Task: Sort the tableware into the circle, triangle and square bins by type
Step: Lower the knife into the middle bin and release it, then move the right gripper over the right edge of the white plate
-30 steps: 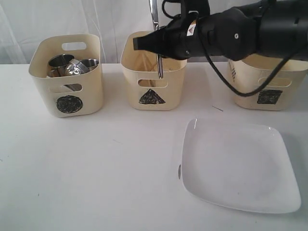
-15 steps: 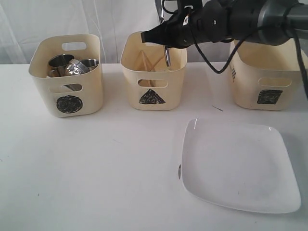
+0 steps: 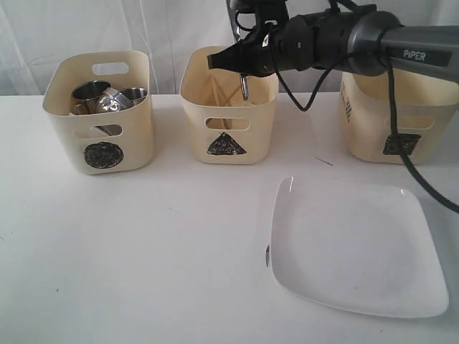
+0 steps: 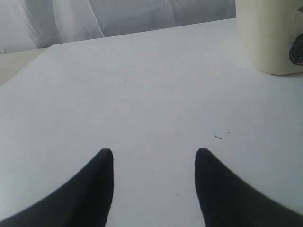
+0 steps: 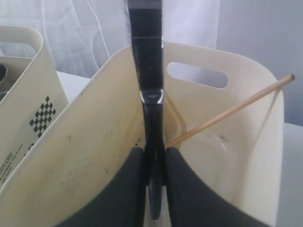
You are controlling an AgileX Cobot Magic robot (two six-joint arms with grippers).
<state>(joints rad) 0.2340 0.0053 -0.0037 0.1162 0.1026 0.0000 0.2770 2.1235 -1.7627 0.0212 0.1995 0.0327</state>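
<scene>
My right gripper (image 3: 238, 66) hangs over the triangle bin (image 3: 228, 132), shut on a steel knife (image 3: 244, 87) that stands upright with its lower end inside the bin's mouth. In the right wrist view the fingers (image 5: 154, 150) pinch the knife (image 5: 147, 56) above the bin's inner wall (image 5: 94, 156), where a wooden chopstick (image 5: 236, 106) leans. Steel mugs (image 3: 90, 92) and a steel bowl (image 3: 115, 100) lie in the circle bin (image 3: 100, 136). The white square plate (image 3: 358, 247) lies on the table. My left gripper (image 4: 154, 153) is open over bare table.
The square bin (image 3: 394, 129) stands at the back right, partly behind my right arm. A small steel piece (image 3: 267, 255) peeks out at the plate's left edge. A cream bin (image 4: 270, 38) stands at the edge of the left wrist view.
My right arm has swung back and down, away from the camera, and the knife has shifted slightly right and lower over the triangle bin. The left gripper has not moved.
</scene>
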